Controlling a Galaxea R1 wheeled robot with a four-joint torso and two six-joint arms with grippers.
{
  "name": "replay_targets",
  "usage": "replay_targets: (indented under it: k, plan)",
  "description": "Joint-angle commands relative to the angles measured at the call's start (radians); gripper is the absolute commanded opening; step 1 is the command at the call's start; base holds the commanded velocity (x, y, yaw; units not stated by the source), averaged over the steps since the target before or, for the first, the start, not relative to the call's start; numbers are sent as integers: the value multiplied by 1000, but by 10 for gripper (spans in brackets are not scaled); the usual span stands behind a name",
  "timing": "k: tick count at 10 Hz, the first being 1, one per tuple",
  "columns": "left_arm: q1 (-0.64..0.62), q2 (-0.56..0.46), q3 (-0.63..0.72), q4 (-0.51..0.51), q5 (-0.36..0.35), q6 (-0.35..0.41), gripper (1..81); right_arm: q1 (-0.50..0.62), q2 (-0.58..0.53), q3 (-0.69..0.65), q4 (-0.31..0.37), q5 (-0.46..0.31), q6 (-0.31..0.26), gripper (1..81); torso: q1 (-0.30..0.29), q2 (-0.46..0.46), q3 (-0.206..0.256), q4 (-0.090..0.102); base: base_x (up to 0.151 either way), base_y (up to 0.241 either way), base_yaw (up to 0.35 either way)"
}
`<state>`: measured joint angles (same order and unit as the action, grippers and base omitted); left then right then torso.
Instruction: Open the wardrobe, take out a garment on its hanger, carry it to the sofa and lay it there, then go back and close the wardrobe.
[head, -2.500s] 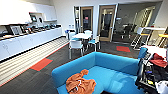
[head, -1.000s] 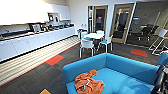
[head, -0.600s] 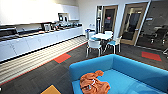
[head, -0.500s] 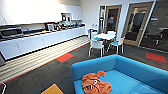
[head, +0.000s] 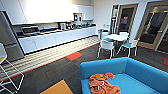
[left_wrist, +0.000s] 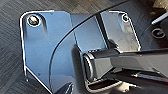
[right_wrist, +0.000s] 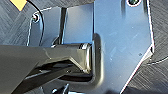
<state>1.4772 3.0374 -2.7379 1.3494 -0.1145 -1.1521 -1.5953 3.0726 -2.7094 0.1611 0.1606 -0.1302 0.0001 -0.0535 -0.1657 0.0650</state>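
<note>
1. Gripper state I cannot tell for either arm; both wrist views show the robot's own dark plate above the dark carpet (left_wrist: 10, 37).
2. Orange garment (head: 103, 84) lies crumpled on the seat of the blue sofa (head: 140, 72).
3. Beyond the sofa stand a white table (head: 117, 37) with chairs (head: 107, 47) and a kitchen counter (head: 57, 37).

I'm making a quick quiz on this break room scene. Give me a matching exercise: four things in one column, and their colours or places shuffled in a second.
Things:
1. garment
2. sofa
3. round table
4. microwave

Descriptions:
A. bright blue, nearest the camera
B. white, with chairs around it, near the wooden doors
C. on the kitchen counter by the wall
D. orange, lying crumpled on the seat cushion

Pairs: 1-D, 2-A, 3-B, 4-C
</note>
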Motion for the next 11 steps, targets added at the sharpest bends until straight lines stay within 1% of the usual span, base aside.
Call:
replay_targets:
  k: [1, 5, 7, 8, 11]
  plan:
    - [-38, 20, 0, 11, 84, 6, 811, 28, 8, 2, -2, -59, -3, 811, 0, 0, 0, 0, 0, 0, 302]
    - [-38, 17, 0, 10, 84, 6, 811, 43, 5, -21, 0, -58, 0, 811, 0, 0, 0, 0, 0, 0, 303]
    - [-38, 14, 0, 10, 88, 2, 811, 53, 7, -36, -5, -84, -8, 811, 0, 0, 0, 0, 0, 0, 304]
    - [-38, 15, 0, 8, 87, 2, 811, 60, 10, -32, -14, -110, -25, 811, 0, 0, 0, 0, 0, 0, 304]
    - [-36, 12, 0, 10, 88, 0, 811, 59, 16, -36, -14, -118, -25, 811, 0, 0, 0, 0, 0, 0, 304]
